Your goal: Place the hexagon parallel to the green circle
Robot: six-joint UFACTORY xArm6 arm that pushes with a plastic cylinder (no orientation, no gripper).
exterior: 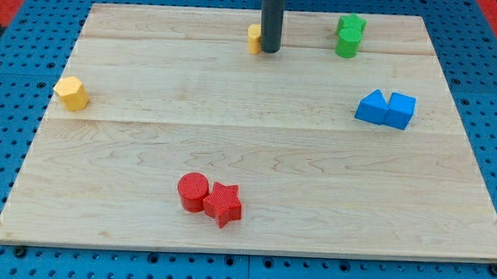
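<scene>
The yellow hexagon (71,92) lies near the board's left edge. The green circle (347,45) sits at the view's top right, touching a green star (351,26) just above it. My tip (271,50) is at the top centre, far to the right of the hexagon and left of the green circle. It stands right beside a small yellow block (254,38), which it partly hides; I cannot make out that block's shape.
A blue triangle (371,106) and a blue cube (400,110) touch at the right side. A red circle (192,191) and a red star (223,203) touch near the bottom centre. The wooden board (256,148) lies on a blue pegboard.
</scene>
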